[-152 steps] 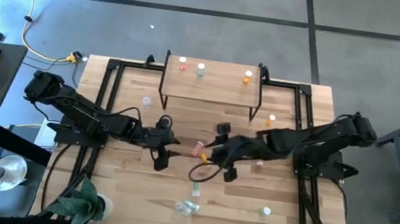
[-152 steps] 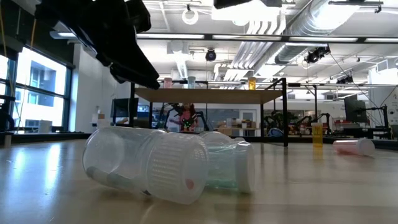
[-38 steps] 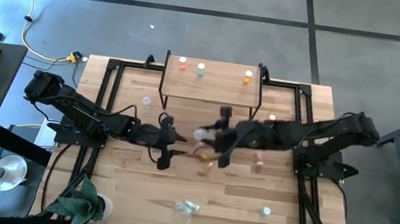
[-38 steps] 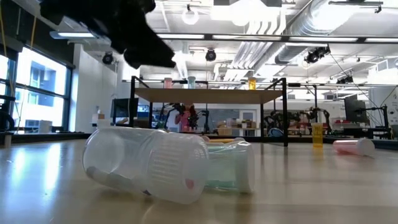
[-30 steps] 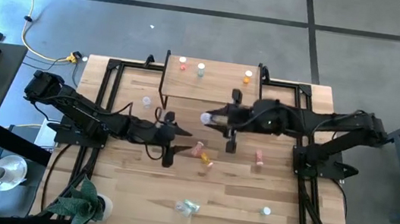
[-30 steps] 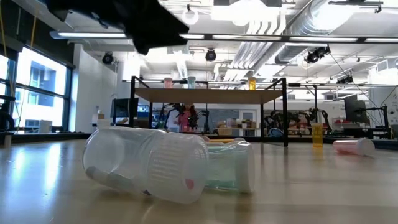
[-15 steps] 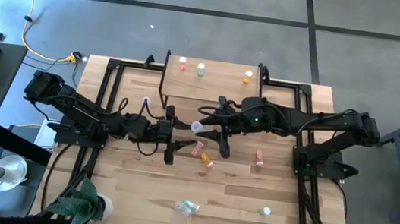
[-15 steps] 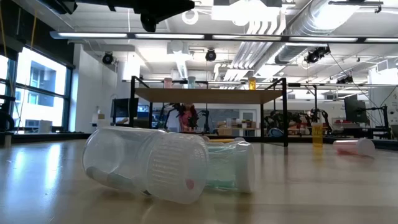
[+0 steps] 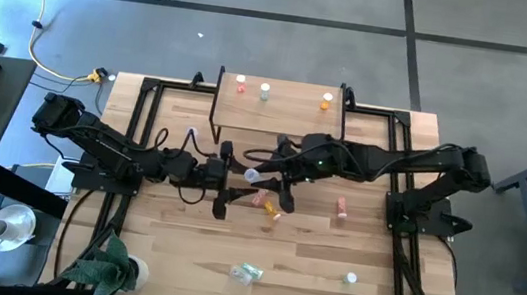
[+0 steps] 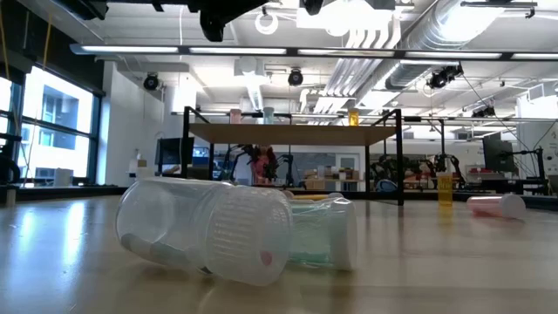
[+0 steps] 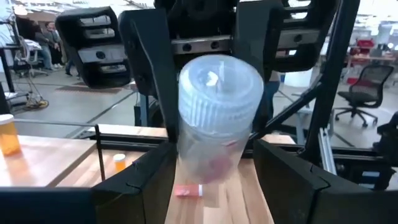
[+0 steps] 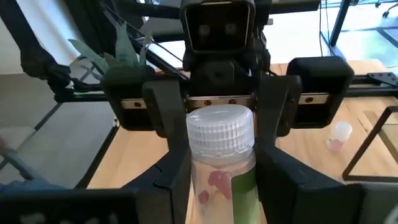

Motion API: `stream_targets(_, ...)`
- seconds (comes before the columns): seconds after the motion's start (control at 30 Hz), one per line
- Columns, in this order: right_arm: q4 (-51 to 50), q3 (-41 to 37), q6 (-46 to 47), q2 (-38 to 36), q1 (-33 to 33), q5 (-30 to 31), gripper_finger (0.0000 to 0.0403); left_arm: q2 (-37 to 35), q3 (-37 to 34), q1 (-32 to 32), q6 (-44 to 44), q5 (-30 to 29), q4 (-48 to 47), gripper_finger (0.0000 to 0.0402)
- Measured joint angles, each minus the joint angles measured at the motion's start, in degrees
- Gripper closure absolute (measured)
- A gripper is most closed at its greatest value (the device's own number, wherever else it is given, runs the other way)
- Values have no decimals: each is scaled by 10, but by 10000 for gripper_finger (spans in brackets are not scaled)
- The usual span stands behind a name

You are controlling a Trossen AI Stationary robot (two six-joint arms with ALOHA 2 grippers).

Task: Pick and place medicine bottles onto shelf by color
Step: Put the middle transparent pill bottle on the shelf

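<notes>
A clear medicine bottle [image 9: 252,175] with a white ribbed cap, pink pills and a green label hangs above the table's middle, with my right gripper [image 9: 262,178] shut on it. My left gripper [image 9: 235,178] faces it level from the table's left and is open. Its fingers [image 12: 163,107] stand on either side of the cap end; whether they touch it I cannot tell. The shelf [image 9: 278,109] stands at the far edge with a red bottle [image 9: 241,85], a pale one [image 9: 264,90] and an orange one [image 9: 326,101] on top. My right gripper pinches the clear bottle's body [image 12: 199,186] below the cap between its two fingers [image 12: 171,180]. They come from the table's right, slanting a little downward. The cap end [image 11: 217,93] sticks out past the fingertips toward my left gripper. The bottle is lifted clear of the table.
A pink bottle [image 9: 259,197] and an orange one [image 9: 273,211] lie on the table under the grippers, and another pink one [image 9: 342,209] lies to the right. Clear bottles [image 9: 246,272] lie near the front edge, close to the low camera [image 10: 209,228]. A plant [image 9: 107,271] stands at the near left corner.
My right gripper has carried the clear bottle toward the table's left and far edge and upward, rolling as it went, up to my left gripper. My left gripper has tipped up to level and stayed open.
</notes>
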Motion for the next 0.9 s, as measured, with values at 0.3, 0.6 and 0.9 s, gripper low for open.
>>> stream_targets(0.3, 16, 0, -5, 4, 20, 40, 274, 0, 0, 0, -8, 1, 7, 200)
stream_targets(0.6, 36, 0, -5, 15, 21, 37, 274, 0, 0, 0, -8, 2, 6, 235)
stream_targets(0.9, 35, 0, 4, 18, 21, 36, 259, 0, 0, 0, -2, 3, 2, 262)
